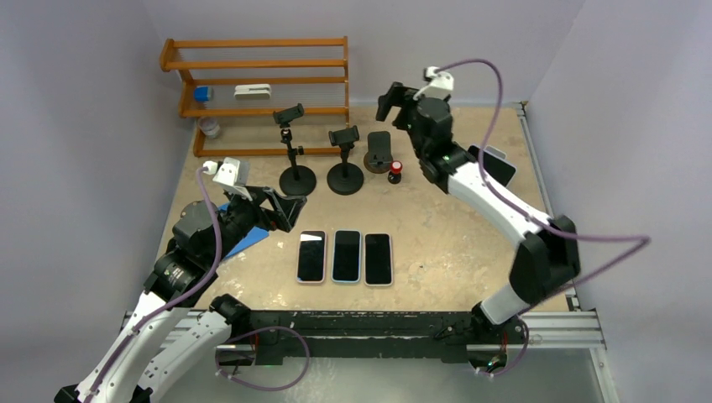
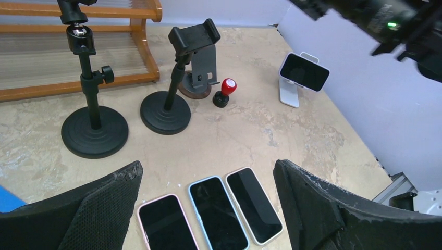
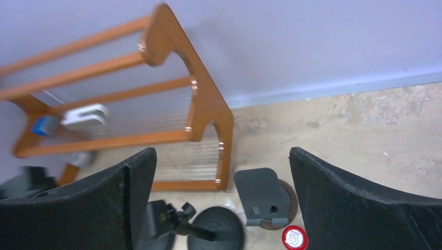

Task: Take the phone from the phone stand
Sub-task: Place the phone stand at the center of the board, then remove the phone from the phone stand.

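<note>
A dark-screened phone (image 2: 304,72) leans on a small white phone stand (image 2: 287,95) near the right wall. In the top view the phone (image 1: 499,170) is partly covered by the right arm. My right gripper (image 1: 395,99) is raised over the back of the table, left of that stand, and is open (image 3: 221,156) with nothing between its fingers. The right wrist view does not show the phone. My left gripper (image 1: 290,210) hovers open (image 2: 208,166) above three phones lying flat on the table, the middle one (image 1: 347,255) blue-edged.
An empty grey stand on a round wooden base (image 1: 379,151) and a red-capped stamp (image 1: 395,172) sit below the right gripper. Two black clamp stands on round bases (image 1: 295,164) (image 1: 344,164) stand in front of the wooden rack (image 1: 260,84). A blue sheet (image 1: 243,239) lies under the left arm.
</note>
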Controlling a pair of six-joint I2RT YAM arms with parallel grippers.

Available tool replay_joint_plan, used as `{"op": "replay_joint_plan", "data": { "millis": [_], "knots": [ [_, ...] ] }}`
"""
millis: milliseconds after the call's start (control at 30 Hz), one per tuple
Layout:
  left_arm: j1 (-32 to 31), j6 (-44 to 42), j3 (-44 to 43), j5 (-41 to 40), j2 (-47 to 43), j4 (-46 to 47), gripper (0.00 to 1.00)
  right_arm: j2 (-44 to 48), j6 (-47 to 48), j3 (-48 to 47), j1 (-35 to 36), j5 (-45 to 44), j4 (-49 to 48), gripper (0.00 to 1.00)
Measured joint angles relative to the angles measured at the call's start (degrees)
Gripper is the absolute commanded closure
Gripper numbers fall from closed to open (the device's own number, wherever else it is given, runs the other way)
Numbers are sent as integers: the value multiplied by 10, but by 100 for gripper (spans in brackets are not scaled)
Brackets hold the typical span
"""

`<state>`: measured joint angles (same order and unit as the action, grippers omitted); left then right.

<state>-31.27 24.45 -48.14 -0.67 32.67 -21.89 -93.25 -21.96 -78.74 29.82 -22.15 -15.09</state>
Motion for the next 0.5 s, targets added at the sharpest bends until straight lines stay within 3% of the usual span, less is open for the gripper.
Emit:
{"op": "replay_joint_plan", "data": {
  "millis": [167, 300, 500],
  "knots": [
    [0, 0, 0, 11, 3, 1, 4, 131, -23, 115, 0, -14, -76, 4],
    [0, 0, 0, 22, 8, 4, 4, 171, -31, 162, -12, -28, -94, 3],
    [0, 0, 0, 35, 9, 12, 4, 206, -92, 219, -124, 31, -78, 3]
  ]
}}
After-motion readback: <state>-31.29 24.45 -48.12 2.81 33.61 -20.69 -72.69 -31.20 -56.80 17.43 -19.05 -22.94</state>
